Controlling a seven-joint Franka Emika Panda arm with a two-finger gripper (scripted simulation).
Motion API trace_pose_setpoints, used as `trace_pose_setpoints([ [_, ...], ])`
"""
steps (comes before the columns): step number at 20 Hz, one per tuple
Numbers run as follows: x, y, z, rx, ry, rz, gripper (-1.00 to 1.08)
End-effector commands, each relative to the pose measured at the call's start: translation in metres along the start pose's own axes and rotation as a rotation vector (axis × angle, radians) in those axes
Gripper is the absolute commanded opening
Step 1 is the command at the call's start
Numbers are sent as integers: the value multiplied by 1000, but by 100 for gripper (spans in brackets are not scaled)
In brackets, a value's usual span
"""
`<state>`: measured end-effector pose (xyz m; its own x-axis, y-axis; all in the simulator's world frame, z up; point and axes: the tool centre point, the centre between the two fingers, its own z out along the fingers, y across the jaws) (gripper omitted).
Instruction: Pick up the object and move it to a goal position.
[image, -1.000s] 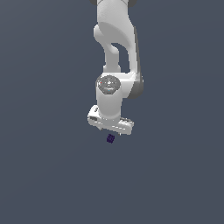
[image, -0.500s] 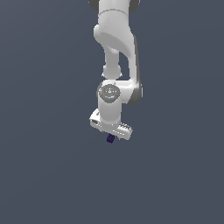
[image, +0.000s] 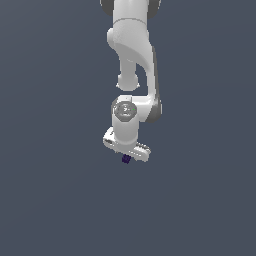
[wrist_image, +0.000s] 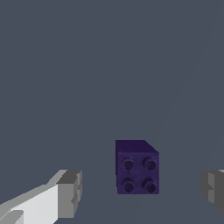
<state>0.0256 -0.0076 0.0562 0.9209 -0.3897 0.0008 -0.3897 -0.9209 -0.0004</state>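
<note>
The arm (image: 134, 55) came down from the top of the exterior view, white and bent at the wrist, over a plain grey floor (image: 50, 200). At its end the gripper (image: 127, 153) hung tilted, its body sloping down toward the exterior view's right.

In the wrist view the gripper (wrist_image: 142, 188) was spread wide: one finger (wrist_image: 65, 192) with a grey pad stood on one side and only the tip of the other finger (wrist_image: 213, 188) showed at the frame's edge, with clear floor between each of them and the cube.

The cube (wrist_image: 137, 167), dark purple with four round studs on the face turned to the camera, sat between the fingers, touching neither. In the exterior view the cube (image: 126, 159) showed as a small dark speck just below the gripper's body.
</note>
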Motion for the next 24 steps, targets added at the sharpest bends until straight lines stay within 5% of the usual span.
trace_pose_setpoints([
  [1, -1, 0, 14, -1, -1, 1, 100],
  [9, 0, 0, 34, 0, -1, 3, 100],
  [10, 0, 0, 34, 0, -1, 3, -100],
  [24, 0, 1, 29, 0, -1, 3, -100],
])
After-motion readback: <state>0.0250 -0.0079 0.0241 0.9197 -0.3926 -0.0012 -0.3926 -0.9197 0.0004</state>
